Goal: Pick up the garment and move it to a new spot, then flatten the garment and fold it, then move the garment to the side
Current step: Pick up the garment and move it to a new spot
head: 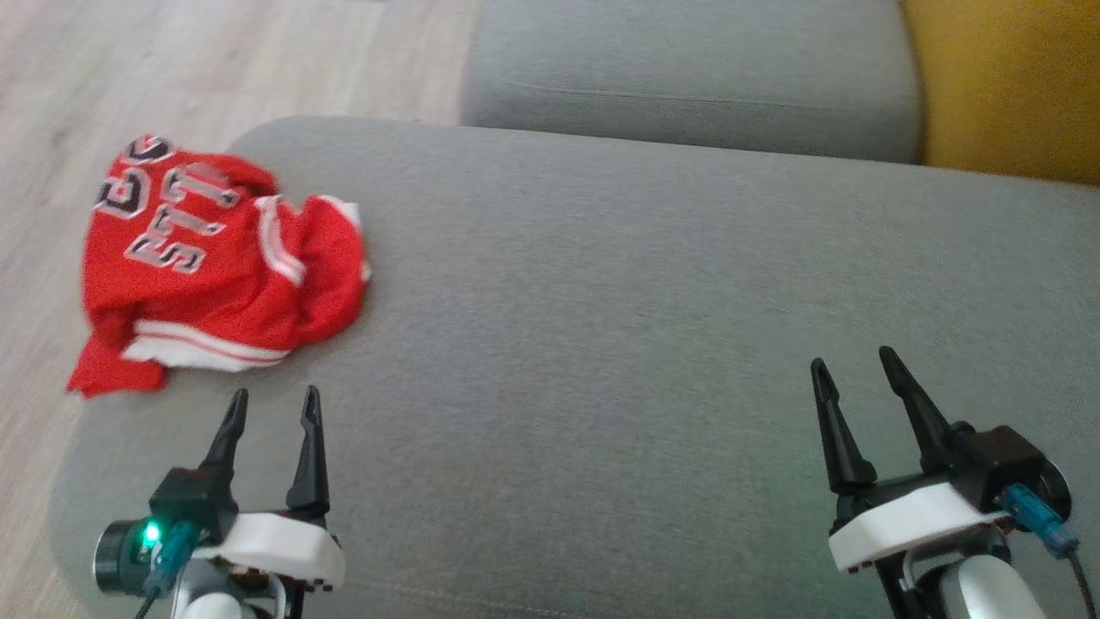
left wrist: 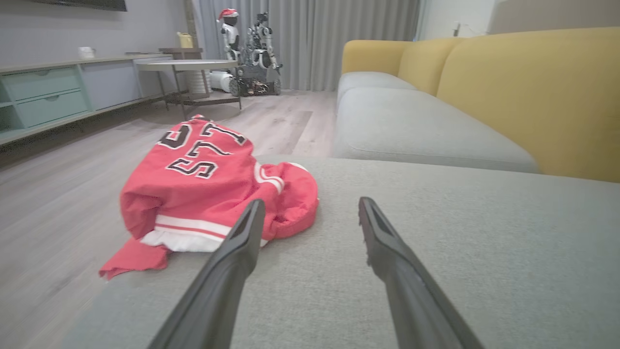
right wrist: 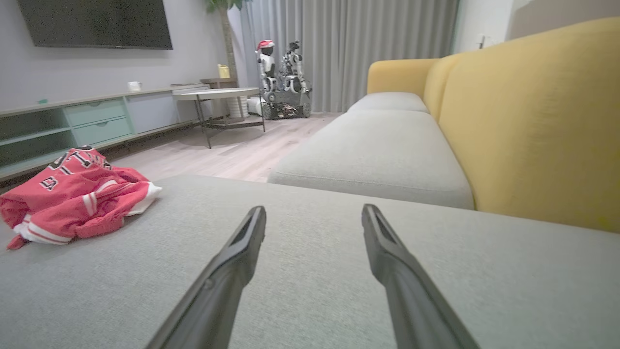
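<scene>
Head view: crumpled red jersey (head: 219,258) lies at the grey sofa seat's (head: 601,327) left edge, one corner hanging over. Left hand (head: 275,394) hovers near it, right hand (head: 852,358) well apart, both spread and empty.

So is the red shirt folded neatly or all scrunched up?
Scrunched up. The red shirt lies in a rumpled heap at the edge of the grey cushion, lettering creased, one corner hanging off.

Left gripper (head: 276,391), two long dark tapered fingers (head: 228,438) on white plastic mount (head: 275,550), lower left: jaws spread wide, empty, pointing forward. Right gripper (head: 851,355), same build, lower right: spread wide, empty, leaning slightly leftward.
</scene>
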You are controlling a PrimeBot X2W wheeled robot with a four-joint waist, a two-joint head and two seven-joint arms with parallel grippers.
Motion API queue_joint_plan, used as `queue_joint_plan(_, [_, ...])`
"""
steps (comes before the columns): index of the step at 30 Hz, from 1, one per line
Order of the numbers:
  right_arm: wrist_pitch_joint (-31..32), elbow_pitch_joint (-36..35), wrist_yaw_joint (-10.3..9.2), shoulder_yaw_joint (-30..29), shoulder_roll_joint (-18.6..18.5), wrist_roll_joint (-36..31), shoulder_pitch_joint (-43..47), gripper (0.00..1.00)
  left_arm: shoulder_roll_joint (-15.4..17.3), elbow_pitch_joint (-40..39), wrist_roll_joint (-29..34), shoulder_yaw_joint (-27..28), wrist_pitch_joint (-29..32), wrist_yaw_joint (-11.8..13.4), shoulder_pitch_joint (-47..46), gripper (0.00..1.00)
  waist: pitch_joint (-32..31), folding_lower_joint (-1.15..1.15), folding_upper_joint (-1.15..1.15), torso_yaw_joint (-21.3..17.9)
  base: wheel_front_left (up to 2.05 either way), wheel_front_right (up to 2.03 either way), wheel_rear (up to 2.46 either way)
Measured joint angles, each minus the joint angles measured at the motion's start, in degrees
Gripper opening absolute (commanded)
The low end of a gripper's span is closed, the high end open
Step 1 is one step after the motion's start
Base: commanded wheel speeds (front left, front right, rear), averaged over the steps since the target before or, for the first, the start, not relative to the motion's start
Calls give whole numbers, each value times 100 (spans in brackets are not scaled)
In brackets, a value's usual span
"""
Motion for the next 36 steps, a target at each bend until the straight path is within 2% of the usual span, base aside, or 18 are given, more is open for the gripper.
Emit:
queue_joint_plan(8, [60,-126,0,79,64,-29,1,100,18,-78,-42,182,0,70,4,100,0,0,0,697,0,0,0])
queue_joint_plan(15, [73,-151,0,96,101,-36,1,100,12,-115,-43,198,0,90,13,100,11,0,0,993,0,0,0])
queue_joint_plan(31, [126,-178,0,166,100,-34,-2,100,-32,-145,-44,240,0,80,-31,100,166,0,0,970,0,0,0])
queue_joint_plan(36, [299,-405,0,193,-21,-53,-116,100,-46,-155,-41,270,0,38,-532,100,522,0,0,886,0,0,0])
